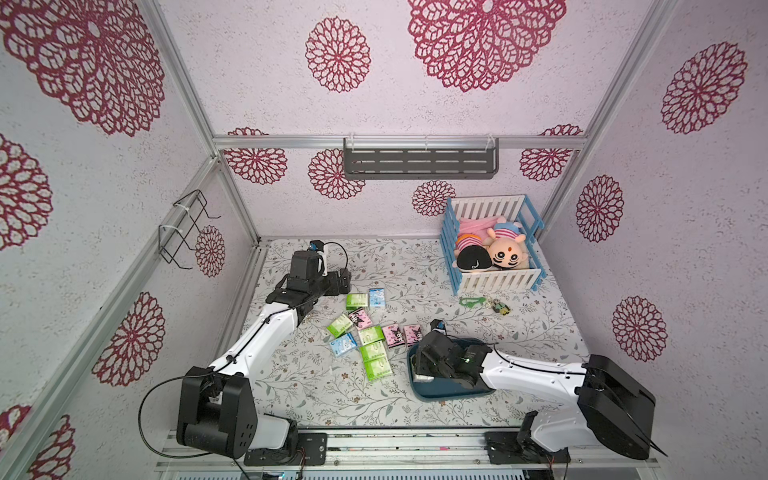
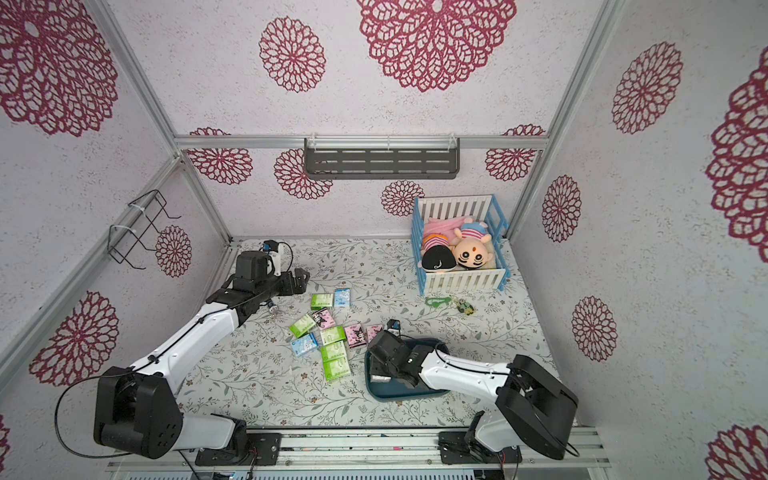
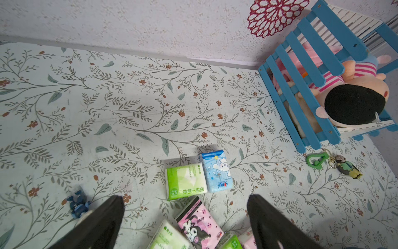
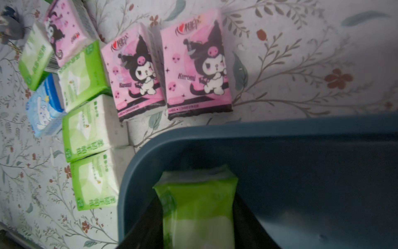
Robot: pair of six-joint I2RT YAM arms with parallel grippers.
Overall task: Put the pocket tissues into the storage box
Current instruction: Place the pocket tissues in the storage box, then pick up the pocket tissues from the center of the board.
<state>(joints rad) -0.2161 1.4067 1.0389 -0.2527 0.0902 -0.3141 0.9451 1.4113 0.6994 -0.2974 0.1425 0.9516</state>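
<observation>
Several pocket tissues (image 1: 365, 332) lie loose on the floral mat, mid-table, in both top views (image 2: 328, 332): lime green, pink and light blue packs. The storage box (image 1: 453, 395), a dark teal tray (image 2: 399, 395), stands to their right. My right gripper (image 4: 197, 200) reaches down inside the storage box (image 4: 280, 127); a green pack (image 4: 198, 207) sits between its fingers, which lie against both its sides. Two pink packs (image 4: 196, 64) lie just beyond the rim. My left gripper (image 3: 185, 198) hangs open above a green pack (image 3: 186, 181), a light blue pack (image 3: 217, 172) and a pink pack (image 3: 198, 228), holding nothing.
A blue-and-white crib with plush dolls (image 1: 494, 249) stands at the back right. In front of it lie a green carabiner (image 1: 471, 302) and a small figure keychain (image 1: 500, 307). A small blue toy (image 3: 78, 203) lies near the left gripper. A grey shelf (image 1: 419, 162) hangs on the back wall.
</observation>
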